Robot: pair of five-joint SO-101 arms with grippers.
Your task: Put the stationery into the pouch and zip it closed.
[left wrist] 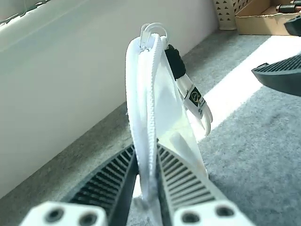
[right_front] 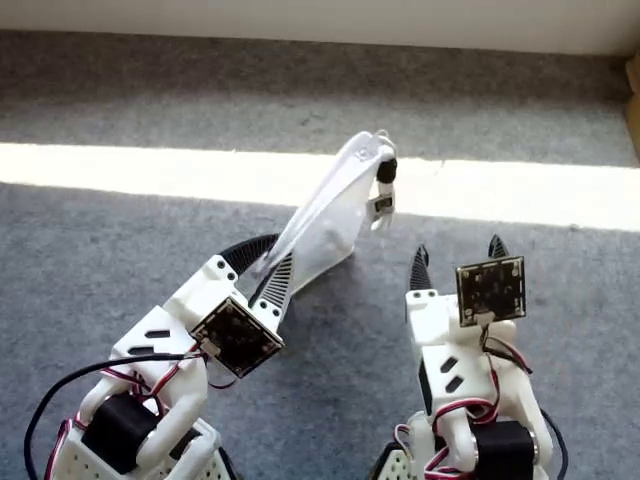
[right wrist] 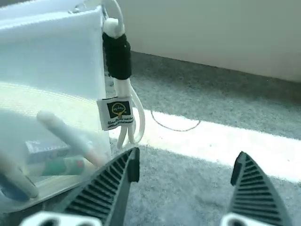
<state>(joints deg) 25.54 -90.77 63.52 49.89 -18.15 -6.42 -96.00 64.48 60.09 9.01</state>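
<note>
pinching the pouch, that's the left gripper point(right_front: 268, 270), its two ribbed black jaws pressed onto the lower end of the white pouch point(right_front: 325, 225). the pouch is off the grey carpet point(right_front: 100, 260) and slants up and away from the gripper. in the left wrist view the gripper point(left wrist: 146, 155) clamps the pouch point(left wrist: 141, 94) edge-on, and the zip teeth run up that edge to the top corner. through the translucent wall in the right wrist view, the pouch point(right wrist: 51, 70) shows stationery point(right wrist: 70, 136) inside, pens lying low in it. from the top corner hangs the pull cord point(right_front: 383, 190), black wrap and small tag, dangling free point(right wrist: 117, 94). over to the right gripper point(right_front: 458, 255): jaws spread wide, nothing between them, hovering just beside the pouch and below the cord point(right wrist: 188, 160). a bright band of sunlight point(right_front: 150, 170) crosses the carpet behind it all.
</note>
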